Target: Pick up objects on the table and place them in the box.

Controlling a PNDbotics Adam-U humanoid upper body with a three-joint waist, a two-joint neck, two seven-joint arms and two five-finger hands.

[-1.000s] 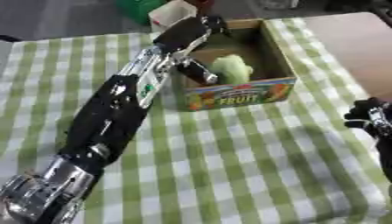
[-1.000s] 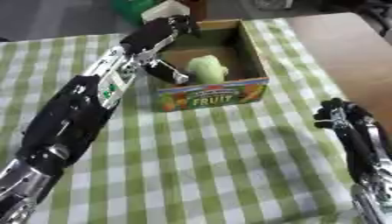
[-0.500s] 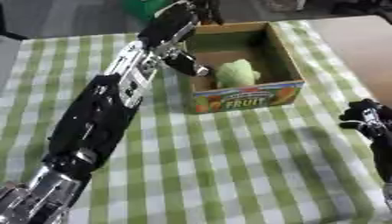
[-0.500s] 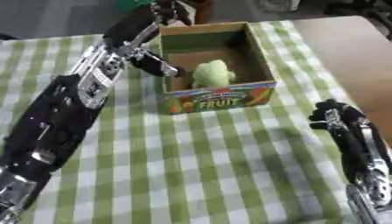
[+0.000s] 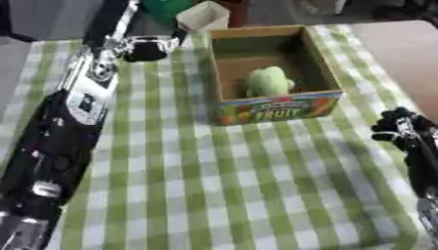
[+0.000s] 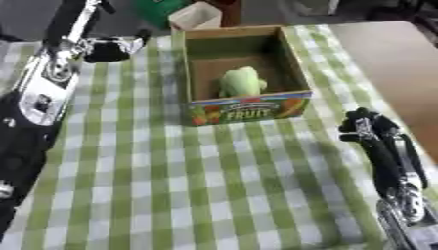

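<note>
One cardboard fruit box (image 5: 275,111) stands open on a green checked tablecloth (image 5: 222,185). One pale green object (image 5: 269,81) lies inside the box. The left hand (image 5: 150,48) is held up to the left of the box; its fingers cannot be made out. The right hand (image 6: 366,128), fingers curled on nothing, sits near the box's right.

Green object (image 6: 241,81) inside box (image 6: 248,108)
</note>
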